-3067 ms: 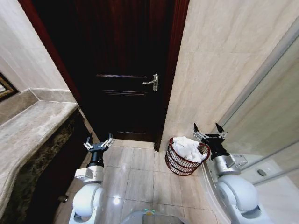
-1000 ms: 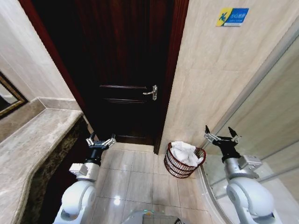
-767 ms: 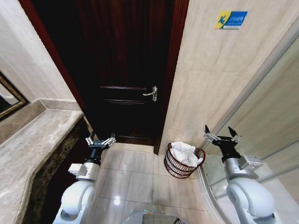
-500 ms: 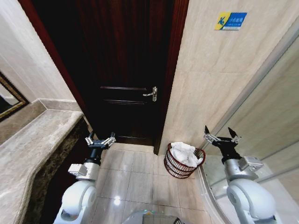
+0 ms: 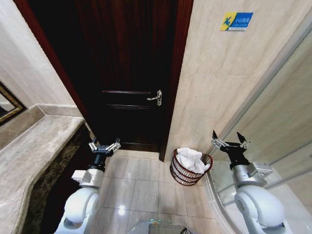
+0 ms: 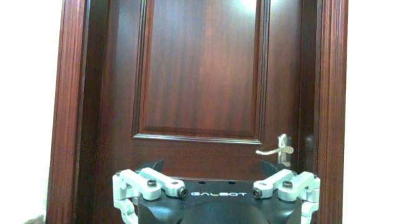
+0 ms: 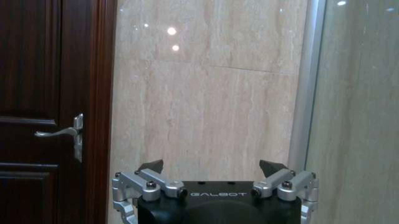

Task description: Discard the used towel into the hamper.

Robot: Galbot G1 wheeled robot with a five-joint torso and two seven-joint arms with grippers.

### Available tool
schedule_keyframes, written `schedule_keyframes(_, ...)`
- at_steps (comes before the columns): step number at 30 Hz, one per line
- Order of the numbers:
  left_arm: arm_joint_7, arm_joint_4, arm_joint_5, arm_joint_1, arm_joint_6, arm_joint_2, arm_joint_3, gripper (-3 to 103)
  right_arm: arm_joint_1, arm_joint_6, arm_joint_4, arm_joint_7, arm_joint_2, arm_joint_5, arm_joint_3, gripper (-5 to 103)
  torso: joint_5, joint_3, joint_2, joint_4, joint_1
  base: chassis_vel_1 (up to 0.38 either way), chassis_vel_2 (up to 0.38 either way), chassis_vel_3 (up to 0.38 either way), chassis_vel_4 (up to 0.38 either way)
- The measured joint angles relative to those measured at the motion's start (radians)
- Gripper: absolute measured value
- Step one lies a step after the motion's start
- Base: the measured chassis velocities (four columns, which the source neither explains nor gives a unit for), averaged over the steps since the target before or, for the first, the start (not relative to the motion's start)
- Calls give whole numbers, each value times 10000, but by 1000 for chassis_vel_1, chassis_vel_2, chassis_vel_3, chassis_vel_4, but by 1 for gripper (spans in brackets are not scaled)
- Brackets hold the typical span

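The hamper, a small round reddish-brown wire basket, stands on the tiled floor by the wall to the right of the door. A white towel lies bunched inside it, rising above the rim. My right gripper hangs open and empty to the right of the hamper, facing the marble wall. My left gripper is open and empty too, held in front of the dark wooden door, well left of the hamper.
The dark door with a silver handle is shut ahead. A marble counter runs along the left. A glass shower panel with a curved base stands on the right. A blue sign hangs on the wall.
The view has tilted up and shifted slightly, so the sign came into sight. Both arms hold their raised, open pose; the towel stays in the hamper.
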Motion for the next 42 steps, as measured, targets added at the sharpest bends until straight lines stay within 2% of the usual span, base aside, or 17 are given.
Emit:
schedule_keyframes(3, -23, 145, -102, -84, -206, 19, 30, 100, -12, 0, -46, 1, 35, -39, -6, 100, 0, -7, -12, -2, -6, 0, 0, 0, 0)
schedule_keyframes(24, 110, 226, -155, 10, -428, -74, 25, 100, -247, -111, 190, -3, 18, -79, 77, 100, 1, -26, -50, -1, -23, 0, 0, 0, 0)
schedule_keyframes(42, 126, 48, -8, 259, -554, -200, -14, 100, -539, -71, 418, -9, 60, -110, 89, 100, 1, -34, -61, -2, -32, 80, -71, -82, 80)
